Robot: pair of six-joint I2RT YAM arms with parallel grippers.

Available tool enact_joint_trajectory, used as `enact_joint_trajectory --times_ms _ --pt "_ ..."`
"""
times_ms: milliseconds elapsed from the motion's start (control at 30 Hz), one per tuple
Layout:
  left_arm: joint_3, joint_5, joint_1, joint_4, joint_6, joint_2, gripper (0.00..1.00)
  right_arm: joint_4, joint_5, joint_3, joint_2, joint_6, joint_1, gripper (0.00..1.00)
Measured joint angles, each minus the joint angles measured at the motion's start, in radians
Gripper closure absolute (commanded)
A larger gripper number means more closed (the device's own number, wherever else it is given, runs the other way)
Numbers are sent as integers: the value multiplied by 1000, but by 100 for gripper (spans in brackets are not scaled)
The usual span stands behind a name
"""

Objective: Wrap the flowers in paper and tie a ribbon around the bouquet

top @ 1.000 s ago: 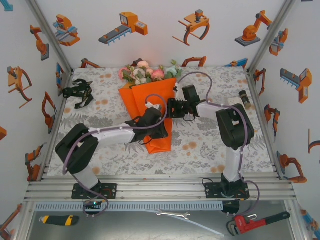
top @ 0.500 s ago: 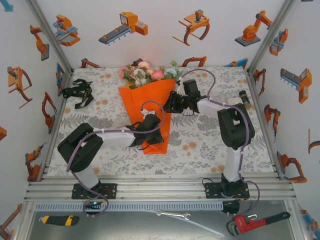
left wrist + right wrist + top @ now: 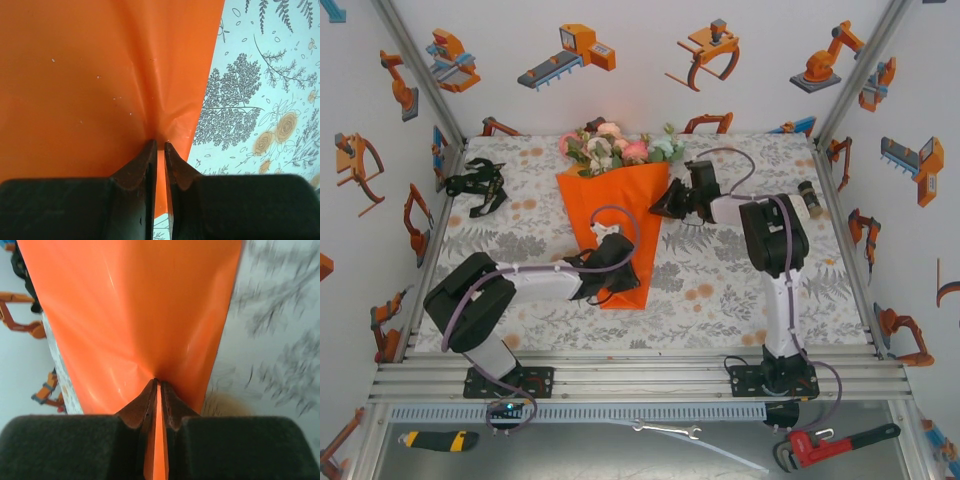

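Pinches the narrow near end of the paper [image 3: 75, 75] in the clenched left pincer [image 3: 160, 145], low over the tabletop [image 3: 720, 280]. Farther back, slides the nearly closed right pincer along the sheet's right edge. Risks tearing the thin sheet, or loosening the fold and spilling the flowers [image 3: 615, 145] from the far open mouth. Leaves the ribbon [image 3: 475, 185] untouched, far left. Offers no legible writing or brand.

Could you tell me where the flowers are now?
In the top view, the flowers lie at the table's far edge, poking from the orange paper's wide end.
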Motion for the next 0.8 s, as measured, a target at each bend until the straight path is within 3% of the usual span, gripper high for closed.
enact_joint_trajectory --times_ms 600,733,800 --pt "-61 -10 -2 10 -25 -55 80 -201 112 578 309 33 -76 75" --pt "-73 -11 -2 -23 -24 -92 73 -238 104 603 296 32 -84 73" --pt "-76 -17 -2 -48 -21 -123 70 -232 92 537 235 32 -85 73"
